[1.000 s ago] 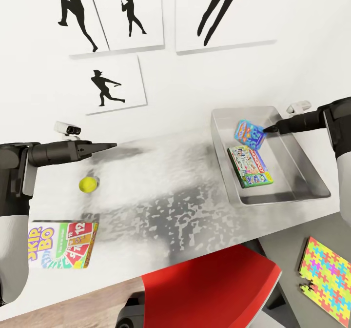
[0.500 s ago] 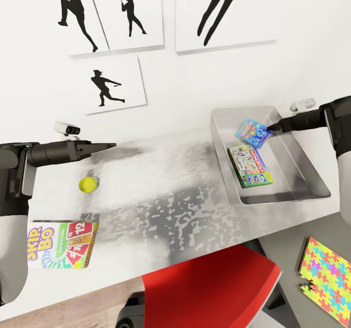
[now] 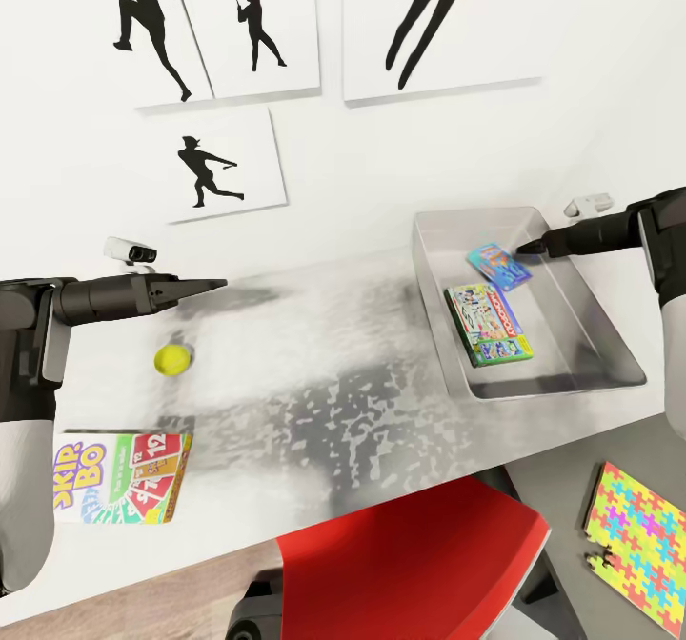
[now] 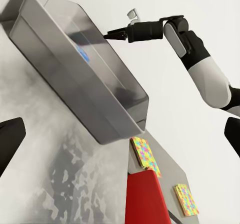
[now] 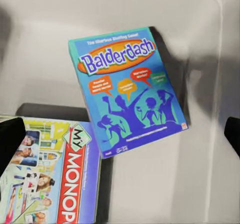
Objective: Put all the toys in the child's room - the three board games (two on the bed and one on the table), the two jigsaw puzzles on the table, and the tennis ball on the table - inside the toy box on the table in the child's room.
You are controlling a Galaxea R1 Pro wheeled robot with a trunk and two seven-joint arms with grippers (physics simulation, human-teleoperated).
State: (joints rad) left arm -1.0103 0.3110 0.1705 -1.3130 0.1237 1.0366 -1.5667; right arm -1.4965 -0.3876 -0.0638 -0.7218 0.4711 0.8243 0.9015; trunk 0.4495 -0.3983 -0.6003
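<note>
Nearby, red chair [image 3: 419,564] beside jigsaw puzzle [image 3: 640,535], tennis ball [image 3: 171,360].

A shallow grey metal toy box [image 3: 610,340] with flared sides sits on the pale grey mottled desk top [image 3: 333,364]. Inside it lie a blue Balderdash game box [image 3: 498,266], tilted, and a green-edged Monopoly game box [image 3: 488,324] lying flat nearer the front. A small yellow-green tennis ball [image 3: 171,360] rests on the desk, well apart from the bin. A white, green and red SKIP-BO box [image 3: 119,477] lies flat by the desk's front edge. A multicoloured jigsaw slab [image 3: 640,534] lies on the lower dark grey section [image 3: 562,488].
</note>
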